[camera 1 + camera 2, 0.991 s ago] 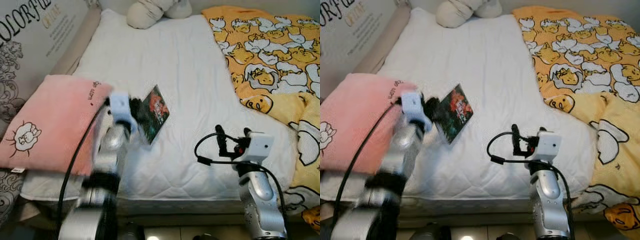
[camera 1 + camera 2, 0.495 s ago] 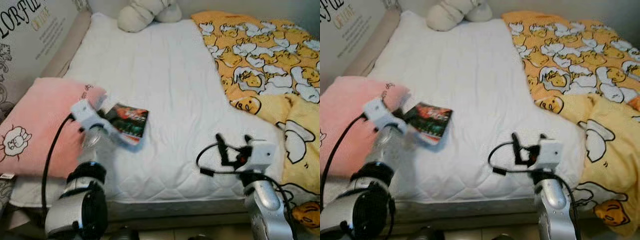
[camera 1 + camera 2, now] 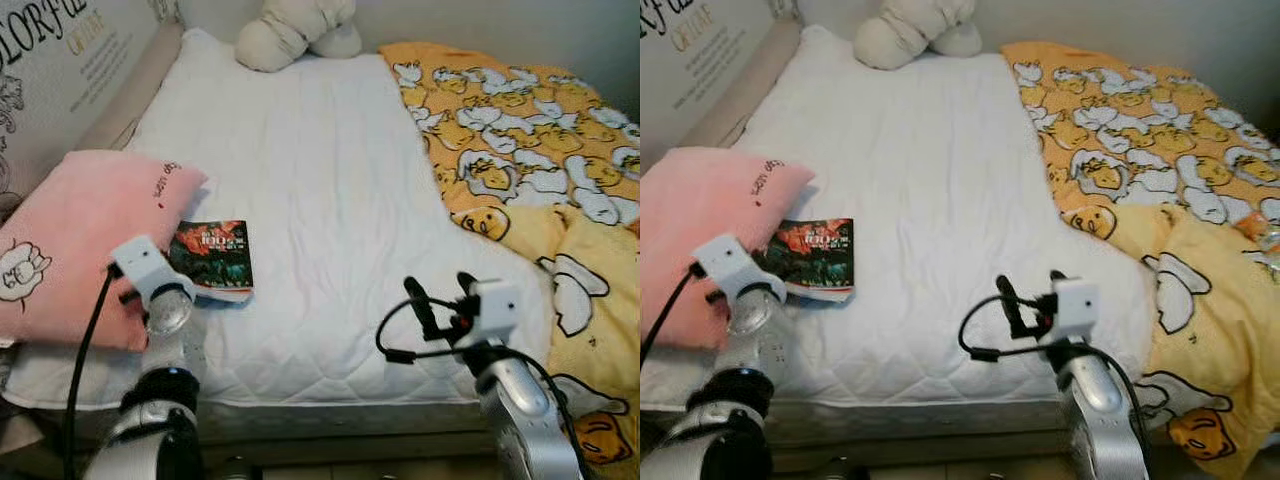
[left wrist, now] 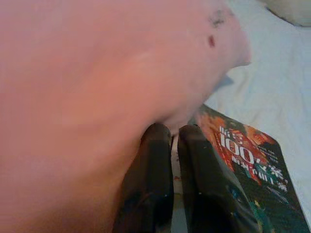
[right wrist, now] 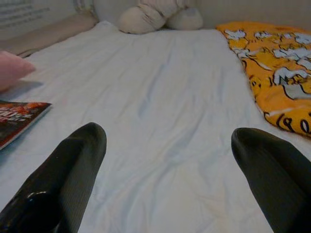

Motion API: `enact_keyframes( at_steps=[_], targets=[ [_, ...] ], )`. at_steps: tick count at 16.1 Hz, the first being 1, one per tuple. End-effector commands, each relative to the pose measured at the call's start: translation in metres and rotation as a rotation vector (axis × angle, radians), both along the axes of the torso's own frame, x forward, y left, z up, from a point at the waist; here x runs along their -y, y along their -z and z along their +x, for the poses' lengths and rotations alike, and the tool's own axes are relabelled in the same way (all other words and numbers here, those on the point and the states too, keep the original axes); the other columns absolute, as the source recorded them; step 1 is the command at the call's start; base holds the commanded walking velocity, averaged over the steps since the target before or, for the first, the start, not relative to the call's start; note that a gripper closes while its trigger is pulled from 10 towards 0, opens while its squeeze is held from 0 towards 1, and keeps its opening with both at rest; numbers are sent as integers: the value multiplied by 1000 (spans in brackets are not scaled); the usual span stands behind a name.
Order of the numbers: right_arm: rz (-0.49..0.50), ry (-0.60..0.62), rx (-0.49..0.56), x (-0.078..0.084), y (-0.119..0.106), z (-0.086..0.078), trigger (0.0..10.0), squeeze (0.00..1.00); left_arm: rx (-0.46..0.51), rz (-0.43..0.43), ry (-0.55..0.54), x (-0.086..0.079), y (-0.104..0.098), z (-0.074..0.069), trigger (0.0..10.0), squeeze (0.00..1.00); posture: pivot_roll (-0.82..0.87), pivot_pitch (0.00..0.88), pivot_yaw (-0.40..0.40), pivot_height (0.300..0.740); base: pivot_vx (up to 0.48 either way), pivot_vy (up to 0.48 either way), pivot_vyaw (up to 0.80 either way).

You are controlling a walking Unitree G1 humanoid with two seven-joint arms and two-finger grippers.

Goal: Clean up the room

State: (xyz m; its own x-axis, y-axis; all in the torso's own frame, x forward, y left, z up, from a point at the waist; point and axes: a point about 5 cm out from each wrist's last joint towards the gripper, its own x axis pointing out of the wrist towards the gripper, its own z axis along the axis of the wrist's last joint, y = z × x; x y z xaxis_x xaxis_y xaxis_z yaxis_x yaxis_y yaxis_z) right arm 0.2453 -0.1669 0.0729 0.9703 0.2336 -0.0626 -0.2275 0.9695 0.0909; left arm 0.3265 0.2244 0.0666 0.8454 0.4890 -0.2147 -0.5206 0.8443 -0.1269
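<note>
A bed [image 3: 330,200] is seen from above, covered by a white quilted mattress pad with soft stitched diamonds. A paperback book [image 3: 212,259] with a glossy dark cover and red-orange artwork is lying flat on the pad, tucked right against the edge of a fuzzy pink pillow [image 3: 80,235] with a little cartoon patch on it.

The left pincer [image 4: 171,141] is parked at the book's near corner, just beside the pillow, its two black fingers pressed together with only a thin slit between them; the book's edge is gripped. The right pincer [image 5: 170,160] is held low over the bare middle of the pad, fingers spread wide, nothing between them.

An orange blanket [image 3: 530,150] printed with yellow cartoon ducks is bunched along the right side, and a cream plush toy [image 3: 295,28] is sat at the far end.
</note>
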Motion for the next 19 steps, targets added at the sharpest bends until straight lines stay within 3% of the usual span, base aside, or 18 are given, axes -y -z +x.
enact_keyframes(
  at_steps=[1, 4, 6, 9, 10, 11, 13, 16, 17, 18, 19],
  targets=[
    [0, -10, -30, -1, 5, 0, 10000, 0, 16, 53, 64, 3, -11, 11, 10000, 0, 42, 0, -79, 736, 0, 0, 0],
    [4, -21, -43, -6, 9, -2, 10000, 0, -5, 79, 232, 14, -16, 23, 10000, 0, 37, 0, -68, 736, 0, 0, 0],
    [8, -14, -46, -6, 10, -3, 10000, 0, -54, 52, 405, 28, -6, 24, 10000, 0, 22, 0, -60, 736, 0, 0, 0],
    [9, -11, -49, -5, 11, -6, 10000, 0, -122, 80, 429, 26, 5, 19, 10000, 0, 8, 0, -52, 736, 0, 0, 0],
    [9, -9, -49, -5, 11, -6, 10000, 0, -133, 109, 411, 23, 6, 18, 10000, 898, -1, 0, -48, 736, 0, 0, 0],
    [30, -26, -60, -6, 12, -8, 10000, 0, -136, 140, 389, 18, 4, 18, 10000, 1000, -1, 0, -48, 736, 0, 0, 0],
    [68, -106, -93, -14, 15, -13, 10000, 0, -128, 179, 380, 14, 2, 19, 10000, 1000, -8, 0, -44, 736, 0, 0, 0],
    [107, -164, -144, -19, 21, -17, 10000, 0, -102, 327, 397, 5, -8, 20, 10000, 1000, -3, 0, -49, 736, 0, 0, 0],
    [109, -171, -153, -18, 22, -18, 10000, 0, -85, 368, 423, 7, -11, 22, 10000, 1000, 2, 0, -52, 736, 0, 0, 0],
    [116, -180, -164, -17, 23, -18, 10000, 0, -56, 331, 493, 22, -12, 24, 10000, 1000, 7, 0, -54, 736, 0, 0, 0],
    [122, -179, -165, -16, 23, -18, 10000, 0, -17, 275, 559, 44, -11, 25, 10000, 110, 12, 0, -58, 736, 0, 0, 0]
  ],
)
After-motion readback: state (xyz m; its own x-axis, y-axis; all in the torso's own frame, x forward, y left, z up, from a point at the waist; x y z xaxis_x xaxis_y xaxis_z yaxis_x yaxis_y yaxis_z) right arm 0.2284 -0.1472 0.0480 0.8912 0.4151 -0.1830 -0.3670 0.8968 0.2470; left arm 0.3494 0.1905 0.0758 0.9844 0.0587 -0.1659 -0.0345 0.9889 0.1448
